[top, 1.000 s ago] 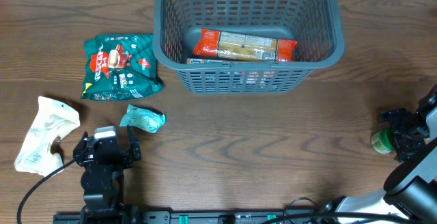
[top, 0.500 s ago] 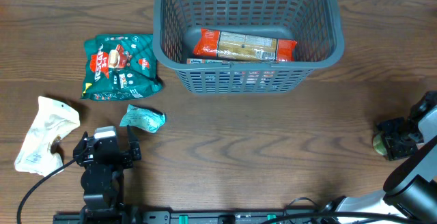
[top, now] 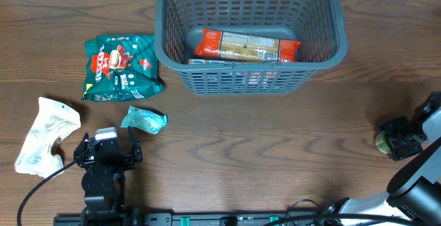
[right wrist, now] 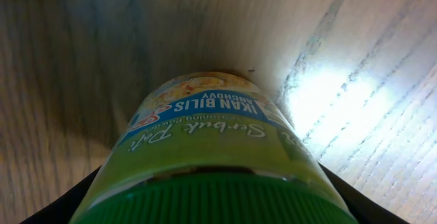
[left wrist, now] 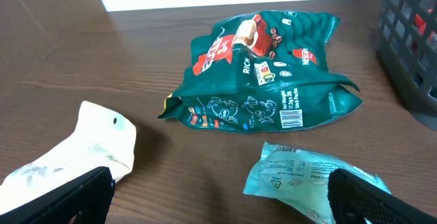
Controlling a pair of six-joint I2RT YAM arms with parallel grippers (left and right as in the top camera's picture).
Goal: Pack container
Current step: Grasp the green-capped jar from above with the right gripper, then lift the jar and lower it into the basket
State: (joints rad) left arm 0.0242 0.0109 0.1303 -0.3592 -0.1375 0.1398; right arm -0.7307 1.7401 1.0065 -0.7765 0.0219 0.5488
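The left jaws gape wide and empty, near left; the right jaws flank the one green-lidded plastic jar [right wrist: 205,138] at the right edge (squeezing or not, I cannot tell). One large dark grey plastic lattice basket [top: 241,80] stands far centre on the wooden table [top: 275,150], holding one red-ended clear packet [top: 247,47]. Three more lie left: dark green foil bag [top: 121,67], small teal wrapper [top: 145,119], crumpled white bag [top: 47,133]. A second ago the right jaws stood right of the jar.
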